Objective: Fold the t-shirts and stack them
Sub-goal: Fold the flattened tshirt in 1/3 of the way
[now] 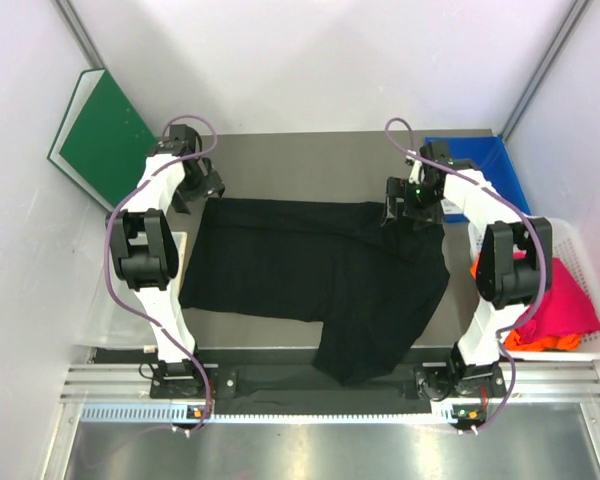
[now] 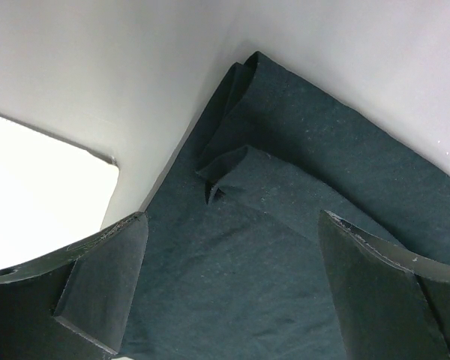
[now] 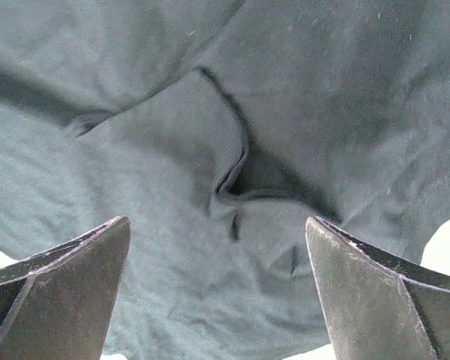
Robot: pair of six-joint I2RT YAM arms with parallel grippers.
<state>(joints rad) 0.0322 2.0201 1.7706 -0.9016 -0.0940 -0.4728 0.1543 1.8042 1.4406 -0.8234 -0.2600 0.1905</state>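
Observation:
The large black t-shirt (image 1: pixel 310 270) lies spread on the table, its near part hanging toward the front edge. My left gripper (image 1: pixel 202 190) is open just above the shirt's far left corner; the left wrist view shows the folded cloth corner (image 2: pixel 232 165) between wide-apart fingers (image 2: pixel 105 285). My right gripper (image 1: pixel 400 205) is open over the shirt's far right corner; the right wrist view shows wrinkled black cloth (image 3: pixel 232 187) between its fingers (image 3: pixel 375 300). Magenta-pink (image 1: pixel 560 305) and orange (image 1: pixel 540 340) shirts lie in the white basket (image 1: pixel 595 345) at right.
A green board (image 1: pixel 100 140) leans at the far left wall. A blue bin (image 1: pixel 485 165) sits at the far right behind the right arm. A pale tray (image 1: pixel 115 300) lies left of the left arm.

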